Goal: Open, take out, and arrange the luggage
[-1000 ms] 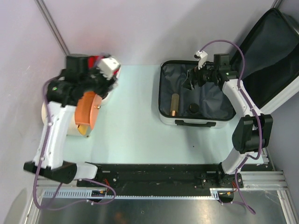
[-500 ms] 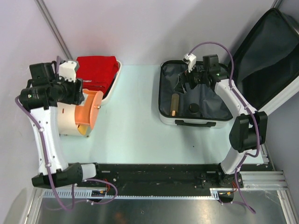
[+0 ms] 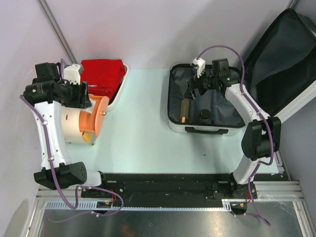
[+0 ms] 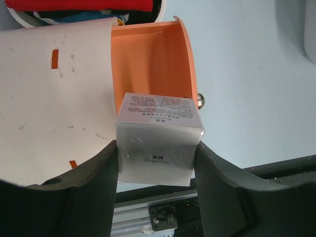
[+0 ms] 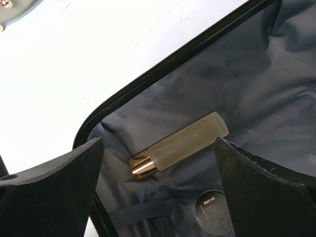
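Left jaws clamp box (image 4: 159,143), right jaws spread.

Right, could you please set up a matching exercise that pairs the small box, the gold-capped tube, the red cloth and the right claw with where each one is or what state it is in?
Things:
1. small frosted box
2. frosted tube with gold cap
3. folded red cloth
4. right claw

Places or states:
A. lying in the cream tub
B. open, above the open luggage
C. held in the left claw
D. lying on the dark lining inside the luggage

Pairs: 1-C, 2-D, 3-A, 4-B.
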{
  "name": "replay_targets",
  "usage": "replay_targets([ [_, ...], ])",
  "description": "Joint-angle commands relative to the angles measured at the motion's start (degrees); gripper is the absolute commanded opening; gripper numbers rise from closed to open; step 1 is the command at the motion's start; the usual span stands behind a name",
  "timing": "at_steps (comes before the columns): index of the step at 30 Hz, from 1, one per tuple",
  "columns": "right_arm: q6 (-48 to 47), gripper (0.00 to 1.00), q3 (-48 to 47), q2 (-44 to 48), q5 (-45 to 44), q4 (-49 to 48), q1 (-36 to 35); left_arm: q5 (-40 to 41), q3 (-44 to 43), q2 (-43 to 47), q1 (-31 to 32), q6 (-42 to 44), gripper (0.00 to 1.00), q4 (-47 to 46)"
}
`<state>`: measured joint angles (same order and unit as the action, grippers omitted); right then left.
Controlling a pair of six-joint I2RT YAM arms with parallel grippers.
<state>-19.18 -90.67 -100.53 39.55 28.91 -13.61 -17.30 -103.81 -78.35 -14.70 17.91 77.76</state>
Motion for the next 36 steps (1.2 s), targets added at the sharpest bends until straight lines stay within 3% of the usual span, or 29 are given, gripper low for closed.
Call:
replay_targets([
  [1,-0.42,0.98,-2.58,0.42,-0.79,-0.61,-0.1,-1.33,-0.87,-2.07,-0.16,-2.79,0.25,-0.41],
  [13,-0.68,0.98,-2.05,0.6,-0.79,-0.69,0.33,1.82,2.9,-3.04,2.39,-3.41,0.28,-0.5],
  [18,-0.42,0.98,-1.79,0.78,-0.35,-0.78,0.6,3.06,4.23,-3.3,2.57,-3.94,0.34,-0.85],
  [19,-0.33,0.98,-1.87,0.78,-0.26,-0.87,0.51,3.06,4.23,-3.48,2.57,-4.02,0.38,-0.94],
  [20,-0.33,0.98,-1.79,0.78,-0.26,-0.78,0.6,2.97,4.06,-3.48,2.57,-3.94,0.53,-1.03],
  [21,-0.25,0.98,-1.79,0.78,-0.18,-0.87,0.6,3.06,3.79,-3.48,2.48,-4.02,0.62,-1.03],
  [25,-0.16,0.98,-1.88,0.69,0.17,-0.78,0.6,3.76,-0.5,-3.83,2.57,-3.59,0.86,-1.03],
  [26,-0.07,0.98,-1.96,0.69,0.09,-0.78,0.51,3.76,-1.56,-4.01,2.57,-3.41,0.99,-1.03],
  [30,0.02,0.98,-2.05,0.69,0.26,-0.78,0.51,1.41,-6.75,-4.1,2.57,-2.27,0.98,-0.68],
  [34,0.11,0.98,-2.05,0.6,0.27,-0.78,0.51,-4.49,-8.43,-2.52,6.6,2.11,0.77,-0.5],
  [36,0.11,0.98,-2.05,0.51,0.18,-0.78,0.42,-3.89,-6.5,-1.12,12.66,3.44,0.7,-0.5],
])
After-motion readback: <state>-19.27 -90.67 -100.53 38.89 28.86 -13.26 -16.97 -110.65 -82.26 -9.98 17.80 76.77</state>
